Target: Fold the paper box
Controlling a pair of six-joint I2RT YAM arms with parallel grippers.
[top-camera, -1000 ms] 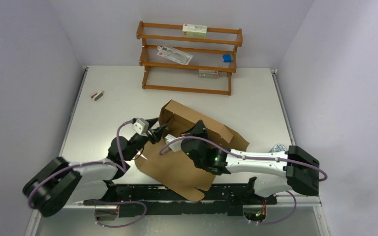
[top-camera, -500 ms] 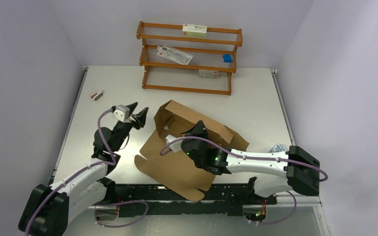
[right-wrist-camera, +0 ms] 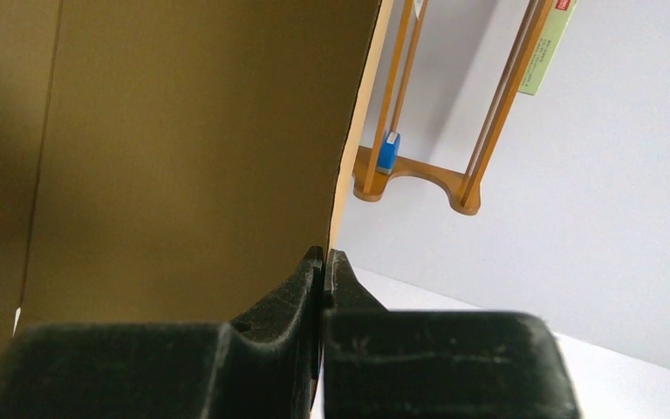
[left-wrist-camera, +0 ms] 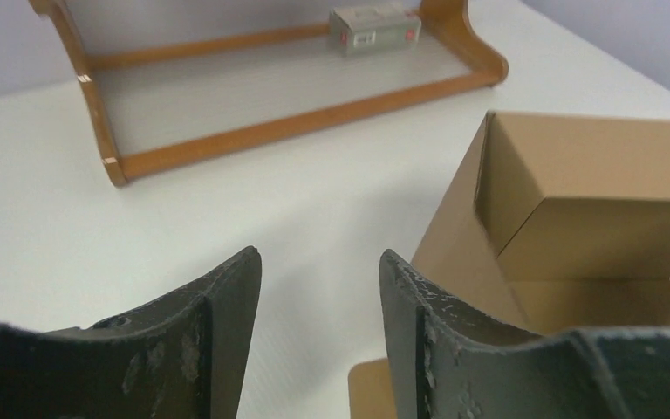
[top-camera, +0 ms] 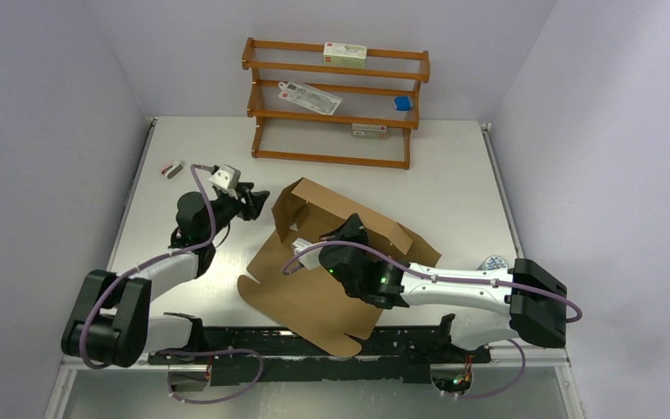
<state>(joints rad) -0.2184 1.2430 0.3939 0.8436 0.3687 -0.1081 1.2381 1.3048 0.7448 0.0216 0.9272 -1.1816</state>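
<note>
The paper box (top-camera: 310, 292) is brown cardboard, partly folded, lying in the middle of the table with its back walls raised and its front panel flat. My right gripper (top-camera: 347, 234) is shut on the edge of an upright wall of the box (right-wrist-camera: 183, 157), and its fingers (right-wrist-camera: 324, 257) pinch the cardboard between them. My left gripper (top-camera: 257, 202) is open and empty. It hovers just left of the box's back-left corner. In the left wrist view the box corner (left-wrist-camera: 576, 201) lies to the right of the open left gripper (left-wrist-camera: 318, 262).
An orange-brown wooden rack (top-camera: 336, 105) stands at the back with white cartons and a small blue item (top-camera: 402, 103) on it. It also shows in the left wrist view (left-wrist-camera: 270, 131) and in the right wrist view (right-wrist-camera: 419, 166). A small object (top-camera: 172, 168) lies at the back left.
My left gripper has left the box's left wall and swung left and back, now open beside the back-left corner. The right gripper has stayed shut on the wall.
</note>
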